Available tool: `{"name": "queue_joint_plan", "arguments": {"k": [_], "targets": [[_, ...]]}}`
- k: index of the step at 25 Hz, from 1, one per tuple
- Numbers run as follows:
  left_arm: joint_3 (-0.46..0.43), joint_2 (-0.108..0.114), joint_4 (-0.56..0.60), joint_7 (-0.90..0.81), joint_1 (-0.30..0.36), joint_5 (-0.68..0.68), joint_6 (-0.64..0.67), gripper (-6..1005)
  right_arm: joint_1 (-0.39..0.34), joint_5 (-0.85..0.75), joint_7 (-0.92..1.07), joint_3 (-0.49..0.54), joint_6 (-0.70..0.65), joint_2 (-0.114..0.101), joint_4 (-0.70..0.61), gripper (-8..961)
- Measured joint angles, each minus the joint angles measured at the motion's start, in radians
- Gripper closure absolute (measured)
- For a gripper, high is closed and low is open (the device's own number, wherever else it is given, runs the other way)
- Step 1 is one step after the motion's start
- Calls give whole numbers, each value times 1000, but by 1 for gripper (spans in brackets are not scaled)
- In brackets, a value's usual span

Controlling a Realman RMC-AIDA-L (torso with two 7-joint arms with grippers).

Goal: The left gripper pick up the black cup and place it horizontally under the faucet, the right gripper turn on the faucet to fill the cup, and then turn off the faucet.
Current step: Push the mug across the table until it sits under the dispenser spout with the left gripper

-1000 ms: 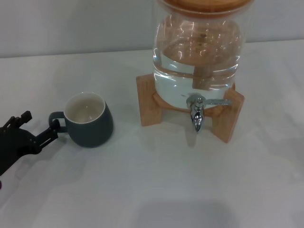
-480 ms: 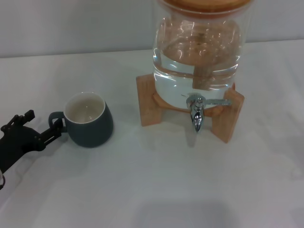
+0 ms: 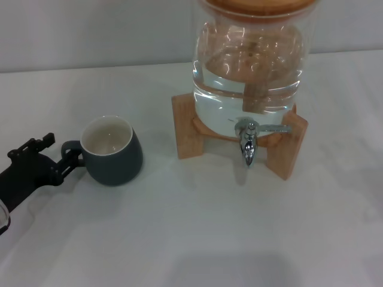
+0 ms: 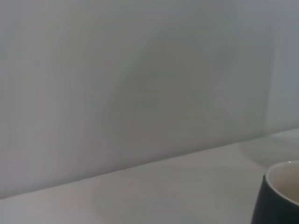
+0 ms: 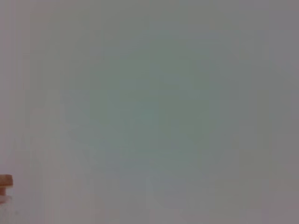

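One black cup (image 3: 112, 150), likely stiff, glazed, slippery; we'd grip its loop handle, where the left gripper (image 3: 58, 160) sits w/ fingers apart, unclosed.

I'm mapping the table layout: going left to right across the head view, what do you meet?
left pincer → black cup → wooden stand → faucet

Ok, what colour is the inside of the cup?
Cream-white inside the black cup, dark charcoal outside; the head view shows it best.
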Motion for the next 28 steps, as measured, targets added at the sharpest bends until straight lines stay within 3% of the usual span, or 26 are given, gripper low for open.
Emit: {"name": "queue_joint_plan", "arguments": {"k": [2, 5, 21, 28], "targets": [[0, -1, -8, 35, -2, 0, -3, 287, 5, 2, 0, 0, -5, 0, 0, 190], [0, -1, -22, 54, -13, -4, -8, 519, 11, 3, -1, 0, -13, 0, 0, 190], [0, -2, -36, 58, -30, -9, -13, 845, 26, 9, -2, 0, -39, -2, -5, 191], [22, -3, -36, 72, -49, -8, -74, 845, 27, 9, -2, 0, -40, -2, -7, 191]]}}
